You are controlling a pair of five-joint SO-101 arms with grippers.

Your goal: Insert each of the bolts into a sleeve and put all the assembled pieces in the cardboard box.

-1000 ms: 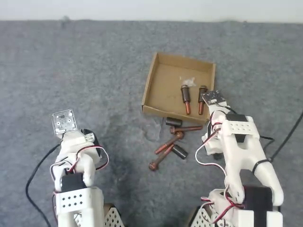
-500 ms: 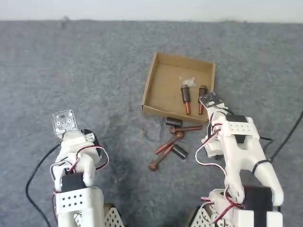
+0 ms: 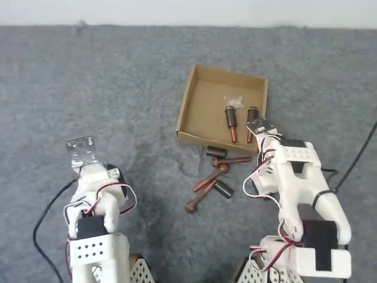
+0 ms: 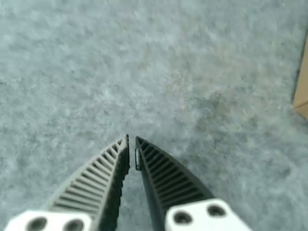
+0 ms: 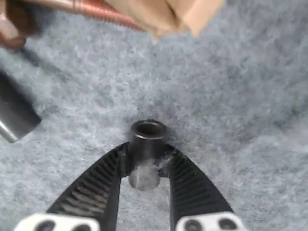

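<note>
Broadly, we see the grey carpeted table (image 3: 118,88) beneath everything, and we place the rest by the cardboard box (image 3: 206,100) that lies open on it; the right arm (image 3: 300,177) stands on the side of the box toward the arm bases, its wrist over the box's right near corner; the left arm (image 3: 94,200) is well apart from the box, off beyond its left near corner; the left gripper (image 4: 132,139) hangs over bare carpet with its fingers drawn to a thin slit and nothing between them; the right gripper (image 5: 147,150) is clamped on the gripped sleeve (image 5: 147,132), a dark tube held upright with its bore open upward, just outside a corner of the box; we cannot tell whether that tube touches the carpet; inside the box, near its right wall, lie the first assembled piece (image 3: 231,119) and the second assembled piece (image 3: 251,115), side by side and apart; outside the near wall lie the loose parts; the first bolt (image 3: 232,160) is just beside that wall, the second bolt (image 3: 209,178) a little farther out, the third bolt (image 3: 198,201) farthest from the box; the first loose sleeve (image 3: 216,152) lies just beside the near wall, and the second loose sleeve (image 3: 223,189) lies by the third bolt's tip.
</note>
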